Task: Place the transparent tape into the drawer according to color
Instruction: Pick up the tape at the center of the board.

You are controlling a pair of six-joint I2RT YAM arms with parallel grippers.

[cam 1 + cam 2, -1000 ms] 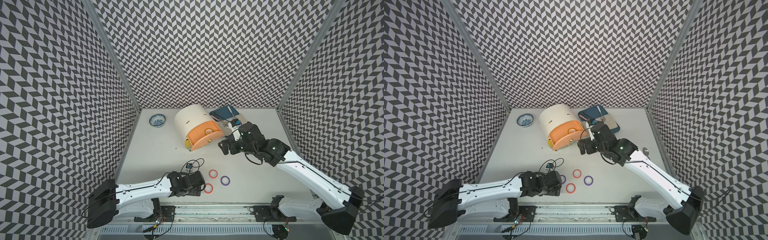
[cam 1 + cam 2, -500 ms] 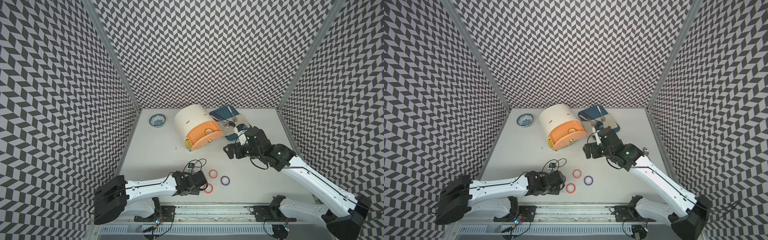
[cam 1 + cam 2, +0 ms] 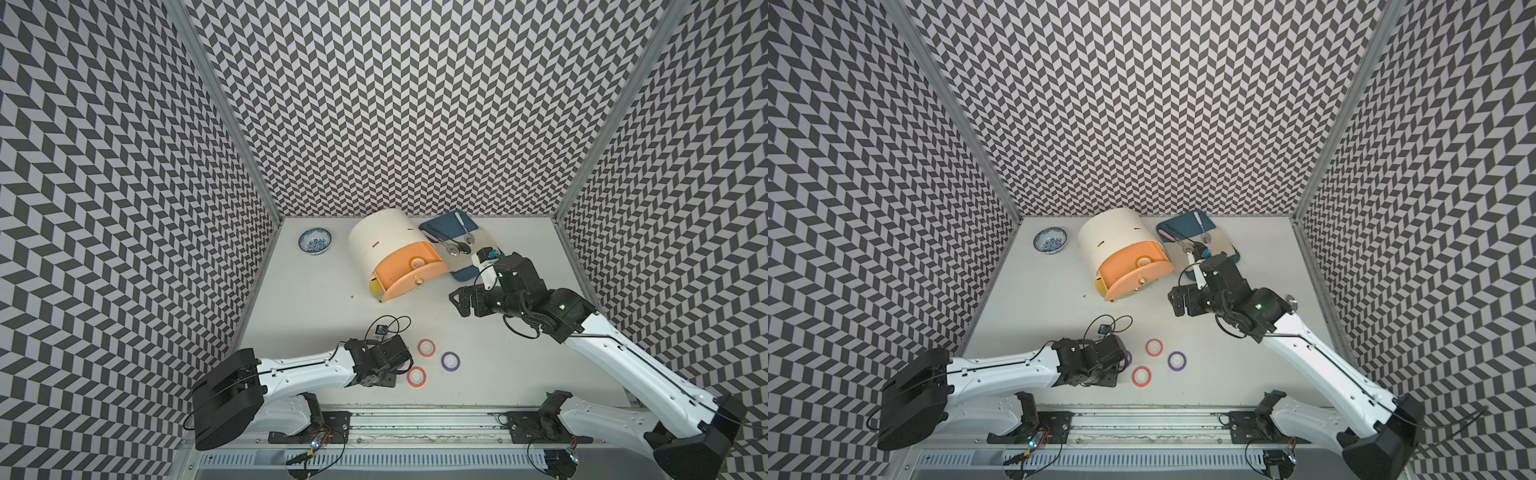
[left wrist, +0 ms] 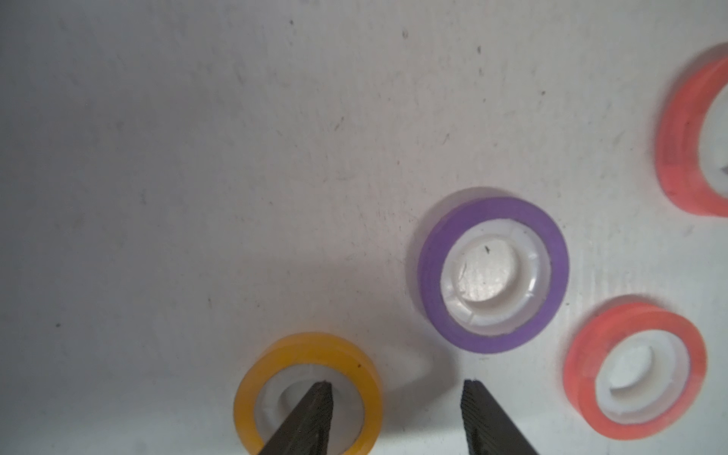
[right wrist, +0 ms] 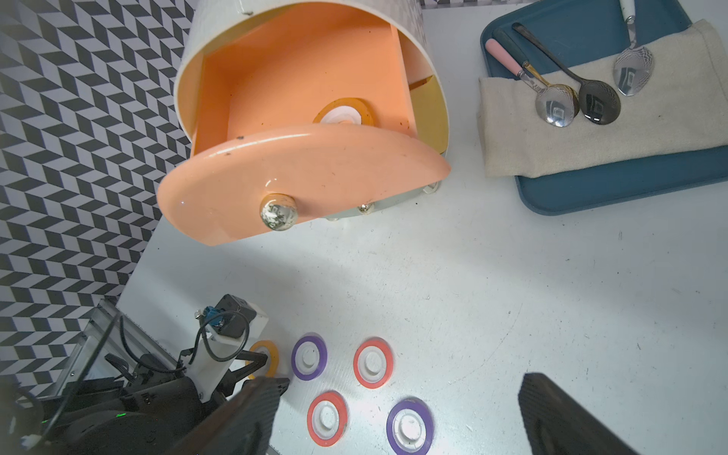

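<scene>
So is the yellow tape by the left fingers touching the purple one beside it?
Apart. The left wrist view shows a strip of bare table between the yellow tape and the purple tape.

I get bright, even light, soft shadows, glare on the knob [image 5: 277,212], and red tape [image 4: 677,157] blurred at the left wrist view's edge.

Five tape rings [image 5: 372,363] flat on table [image 5: 492,275]
</scene>
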